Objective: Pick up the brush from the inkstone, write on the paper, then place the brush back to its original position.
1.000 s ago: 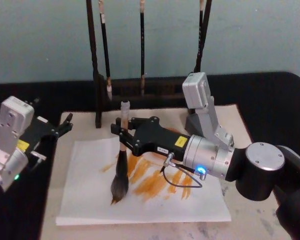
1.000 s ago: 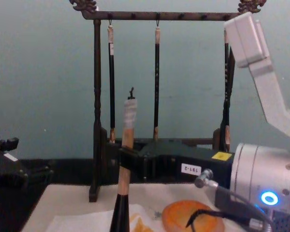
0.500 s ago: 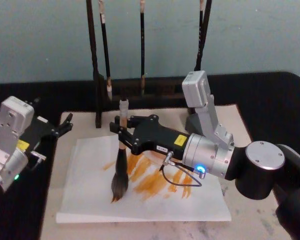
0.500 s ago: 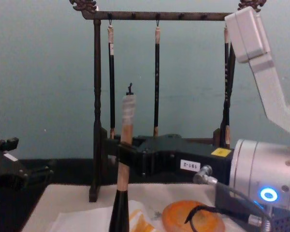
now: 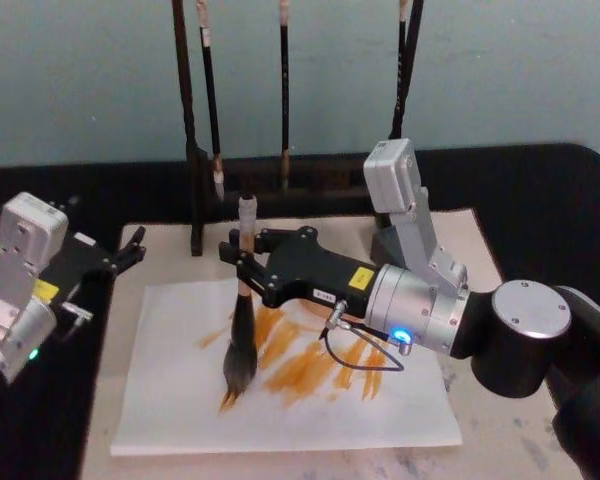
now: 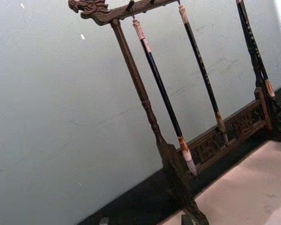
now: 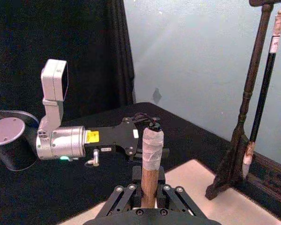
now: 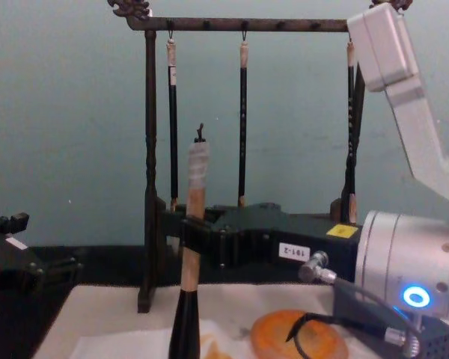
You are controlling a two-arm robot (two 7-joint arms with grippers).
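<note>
The brush [image 5: 240, 335] is held by the right gripper [image 5: 242, 270], its jaws closed on the tan handle just above the black ferrule. The wrapped end rises nearly upright above the jaws. Directly below the gripper, the tuft is lowered onto the paper [image 5: 170, 400], at the left end of the orange strokes [image 5: 310, 365].

The writing step is judged to be in hand. The next move calls for the stroke to be finished and the brush lifted straight off the sheet, so that the paper is not dragged. The brush would then be carried back to the inkstone [image 8: 269, 333], which lies low under the gripper's body, and set down there before the jaws are released.

The left gripper [image 5: 128, 250] is parked well off to the left of the working one.

How firmly the tip bears on the paper cannot be made out. The inkstone is cut off by the lower edge of the chest view and crossed by a black cable [image 8: 303, 329], so its contents cannot be judged.

Beyond the gripper stands the brush rack [image 5: 194, 180], on which thin brushes [image 5: 284, 90] are hung.
</note>
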